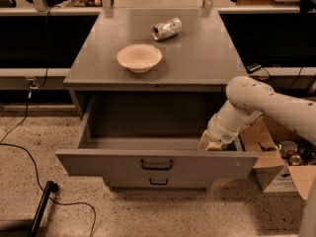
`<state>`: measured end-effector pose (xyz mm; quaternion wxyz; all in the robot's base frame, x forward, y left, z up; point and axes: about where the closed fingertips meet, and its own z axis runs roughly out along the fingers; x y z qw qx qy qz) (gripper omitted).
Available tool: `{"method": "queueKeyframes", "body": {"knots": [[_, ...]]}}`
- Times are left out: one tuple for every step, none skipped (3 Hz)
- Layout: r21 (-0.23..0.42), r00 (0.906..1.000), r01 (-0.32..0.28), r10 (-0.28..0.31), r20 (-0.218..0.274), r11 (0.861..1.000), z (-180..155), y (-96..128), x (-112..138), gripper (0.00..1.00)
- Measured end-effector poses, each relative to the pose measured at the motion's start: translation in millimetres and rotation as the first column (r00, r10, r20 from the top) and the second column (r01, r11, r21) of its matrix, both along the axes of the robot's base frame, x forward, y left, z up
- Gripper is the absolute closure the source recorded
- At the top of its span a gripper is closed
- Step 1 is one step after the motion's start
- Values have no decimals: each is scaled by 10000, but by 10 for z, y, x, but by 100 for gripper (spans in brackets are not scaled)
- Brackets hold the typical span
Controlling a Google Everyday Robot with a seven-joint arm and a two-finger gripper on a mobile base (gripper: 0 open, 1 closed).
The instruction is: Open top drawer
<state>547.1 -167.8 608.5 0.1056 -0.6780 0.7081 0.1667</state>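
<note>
The top drawer [98,163] of the grey metal cabinet stands pulled far out, its inside bare and its wide front facing me with a small black bar handle [157,164] at the centre. My gripper [209,142] hangs at the end of the white arm [247,102], which comes in from the right. It sits low inside the drawer's right end, just behind the front panel and away from the handle.
A cream bowl [139,58] and a crushed can [167,28] lie on the cabinet top [207,58]. A lower drawer [159,182] is shut beneath. A cardboard box [276,157] with cans stands at the right. A black cable [29,157] runs on the floor at the left.
</note>
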Motion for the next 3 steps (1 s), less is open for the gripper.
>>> {"method": "queueKeyframes", "body": {"knots": [[95, 9995, -169, 172, -259, 9998, 96, 13, -186, 100], [173, 9978, -275, 285, -605, 9995, 285, 8, -485, 100], [290, 9946, 9, 21, -1035, 9996, 405, -61, -752, 100]]}}
